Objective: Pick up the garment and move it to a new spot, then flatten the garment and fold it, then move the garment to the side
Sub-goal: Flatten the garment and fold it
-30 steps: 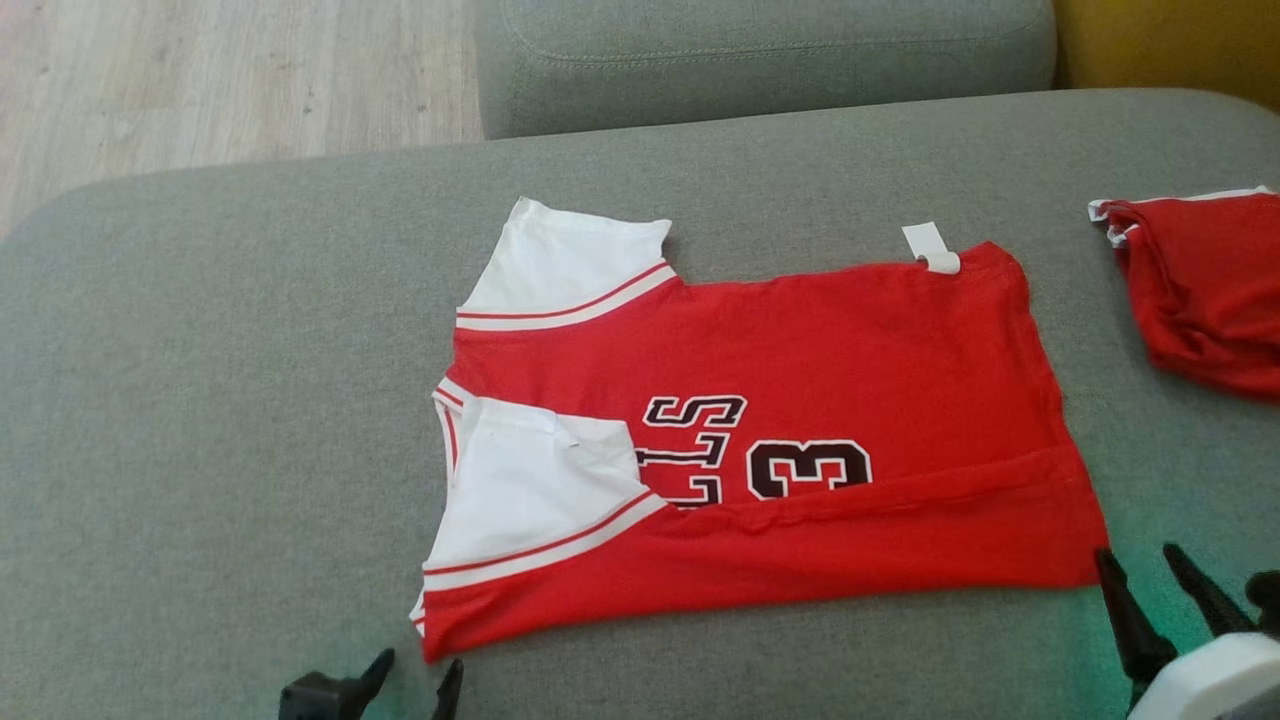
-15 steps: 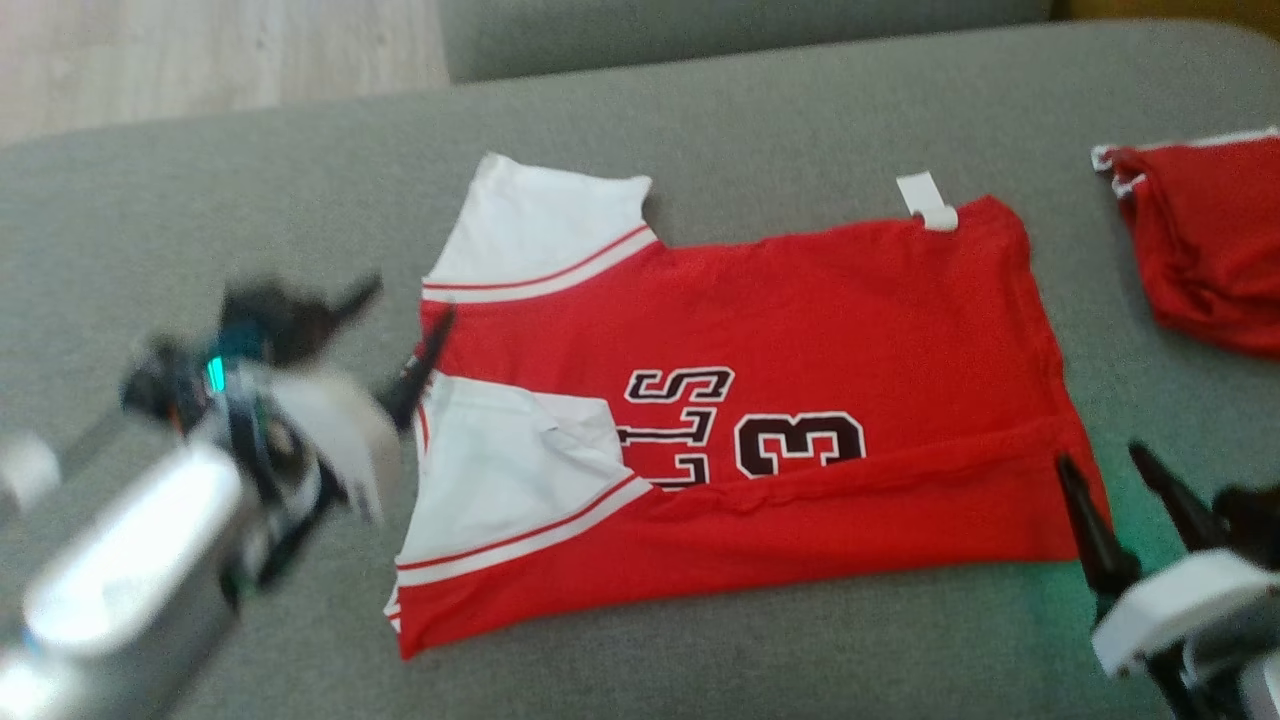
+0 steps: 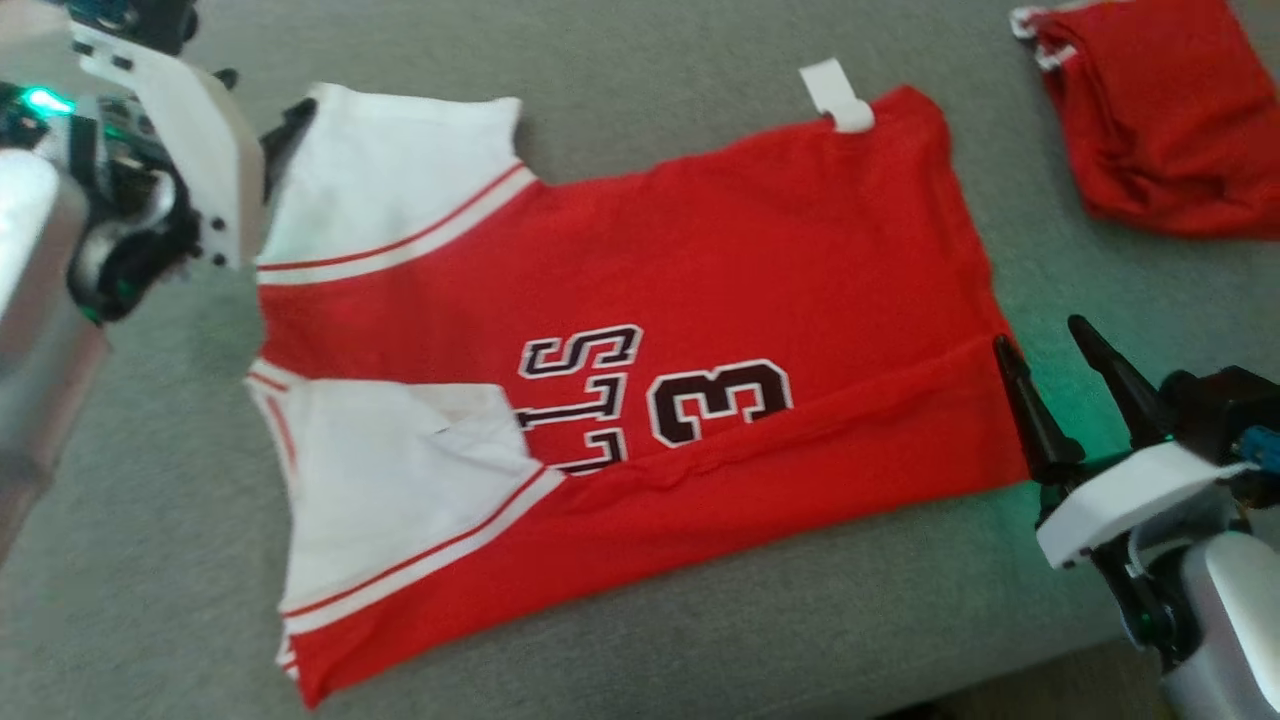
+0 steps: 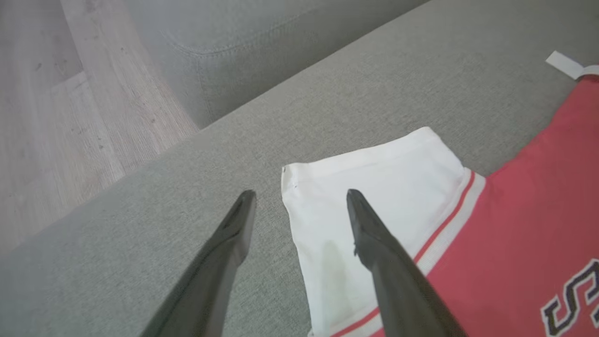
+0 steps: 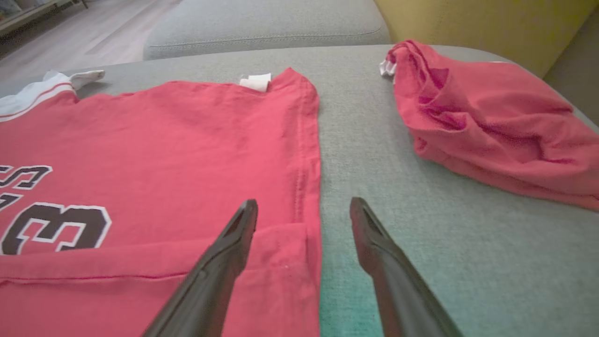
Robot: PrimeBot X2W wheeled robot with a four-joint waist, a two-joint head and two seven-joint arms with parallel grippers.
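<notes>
Red cloth shirt (image 3: 760, 250) with white sleeves and a black number lies flat near the middle of the big grey fabric cushion (image 3: 640, 640). Its long near edge is folded up over the front, and the fold hides the bottom of the letters. One white sleeve is folded in over the chest. The other white sleeve (image 4: 374, 187) sticks out at the far left corner. A small white tag (image 3: 835, 95) pokes out past the far edge.

The left gripper (image 4: 300, 194) has its two dark fingers spread wide apart and holds nothing. One finger is over the grey cushion and the other is over the white sleeve, so the sleeve's edge runs between them.

The right gripper (image 5: 303, 203) is spread wide too and holds nothing. The shirt's side edge lies between its fingers, near the folded corner.

A crumpled red cloth (image 5: 491, 117) lies to the right, with a strip of bare cushion between it and the shirt. Bare cushion also shows along the near side and the left side. Past the far left edge is a pale wood floor (image 4: 70, 117) and another grey cushion (image 4: 224, 56).
</notes>
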